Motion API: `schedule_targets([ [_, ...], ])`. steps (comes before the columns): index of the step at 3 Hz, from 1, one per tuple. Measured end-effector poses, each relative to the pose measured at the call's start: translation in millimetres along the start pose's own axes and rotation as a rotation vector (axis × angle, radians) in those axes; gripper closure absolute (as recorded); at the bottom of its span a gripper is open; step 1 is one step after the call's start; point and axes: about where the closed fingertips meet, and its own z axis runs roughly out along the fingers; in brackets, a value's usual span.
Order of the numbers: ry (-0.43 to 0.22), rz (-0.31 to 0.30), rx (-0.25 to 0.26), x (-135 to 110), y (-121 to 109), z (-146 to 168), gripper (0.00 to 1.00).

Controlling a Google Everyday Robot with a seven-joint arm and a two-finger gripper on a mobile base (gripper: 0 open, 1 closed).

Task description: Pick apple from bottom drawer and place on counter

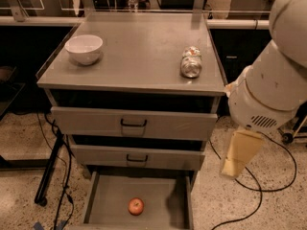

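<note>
A small red apple (135,206) lies on the floor of the open bottom drawer (108,200), near its middle front. The grey counter (139,51) tops the cabinet above it. My arm's white body fills the right side of the view. The cream-coloured gripper (235,162) hangs down from it, right of the cabinet at the height of the middle drawer. It is well above and to the right of the apple and holds nothing that I can see.
A white bowl (84,48) sits at the counter's left and a crushed silver can (191,61) at its right. The top drawer (133,123) and middle drawer (137,159) are pushed in. A black stand leg (48,176) and cables (259,195) cross the floor.
</note>
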Motion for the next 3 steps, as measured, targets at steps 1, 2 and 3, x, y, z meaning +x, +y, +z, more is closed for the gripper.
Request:
schedule_targets([
  [1,0.001,-0.001,-0.038,-10.0,19.2,34.3,0.00],
  [2,0.003,-0.020,-0.122,-51.2,61.2,141.7,0.00],
  [3,0.002,-0.018,-0.122,-51.6,61.9,143.5,0.00],
])
